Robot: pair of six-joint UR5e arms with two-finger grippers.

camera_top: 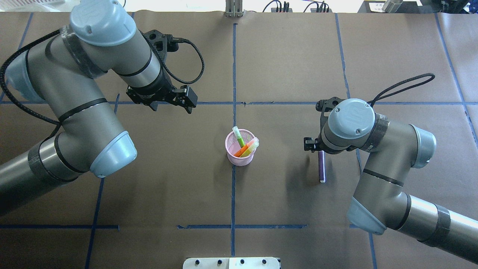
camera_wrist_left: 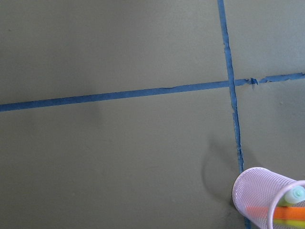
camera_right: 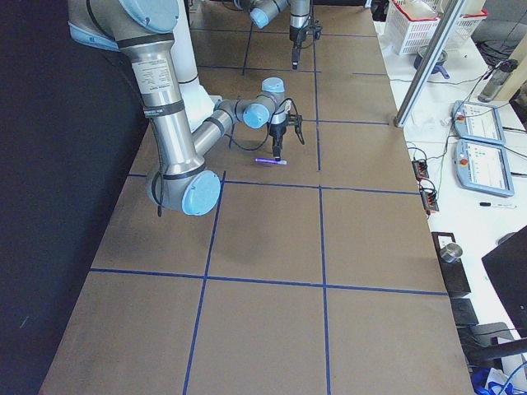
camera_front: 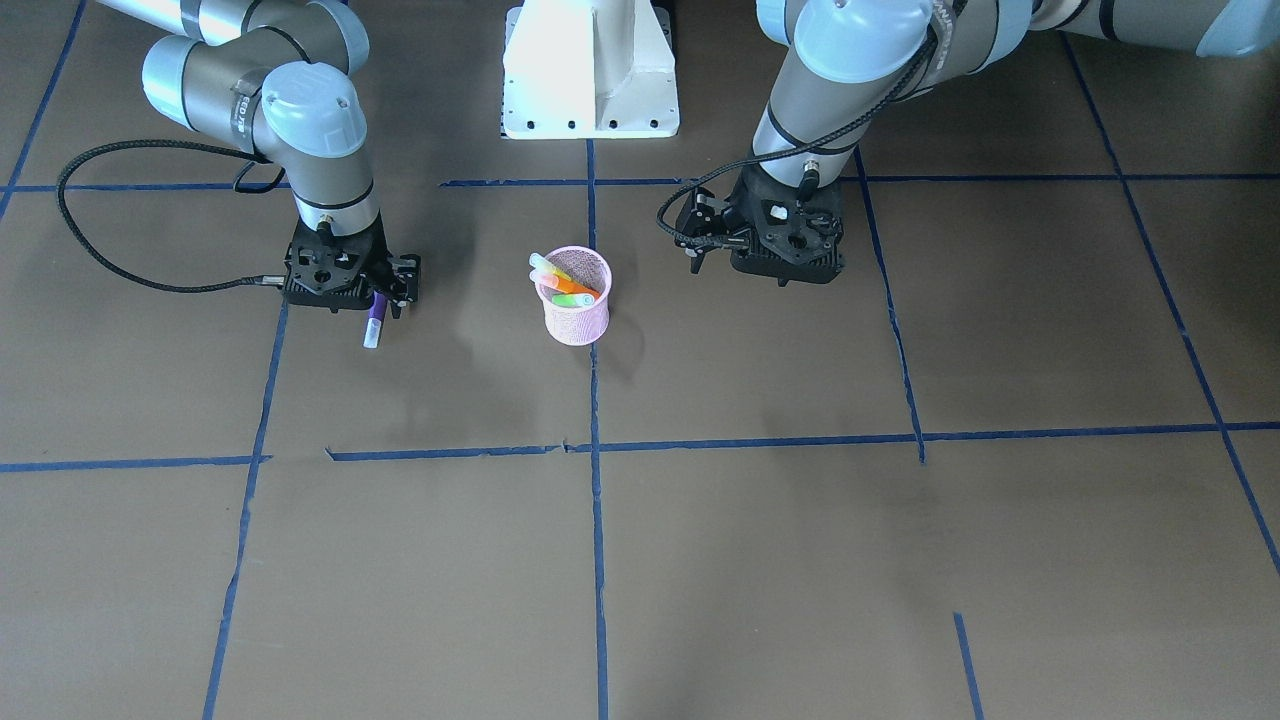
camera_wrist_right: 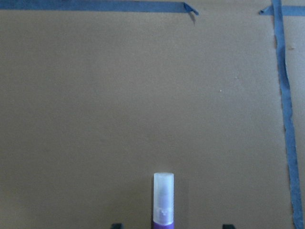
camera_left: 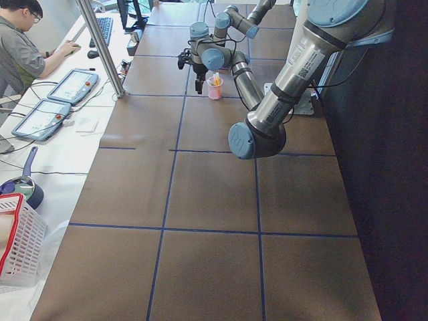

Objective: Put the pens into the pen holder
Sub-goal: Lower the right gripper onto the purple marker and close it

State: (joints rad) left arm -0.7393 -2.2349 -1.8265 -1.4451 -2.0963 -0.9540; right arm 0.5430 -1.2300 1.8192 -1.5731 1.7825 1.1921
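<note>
Overhead exterior view first. Shows the pink pen holder [camera_top: 239, 160] standing up near the middle of the brown table [camera_top: 283, 56], right on a blue tape line [camera_top: 233, 194]. Holds an orange pen [camera_top: 242, 150] and what look like two green pens [camera_top: 239, 138], all leaning, with pale caps poking out over the rim.

Can also see the purple pen [camera_top: 322, 166] lying flat on the table on the robot's right side, well apart from the pen holder. Can see the right gripper [camera_front: 392, 300] low over the end with its pale cap.

Right wrist view next. Shows its fingers [camera_wrist_right: 116, 225] spread wide, one on each side of the purple pen, with a gap on both sides.

Can see the left gripper [camera_top: 171, 107] up off the table, apart from the pen holder. Looks spread open too, with nothing in it.
</note>
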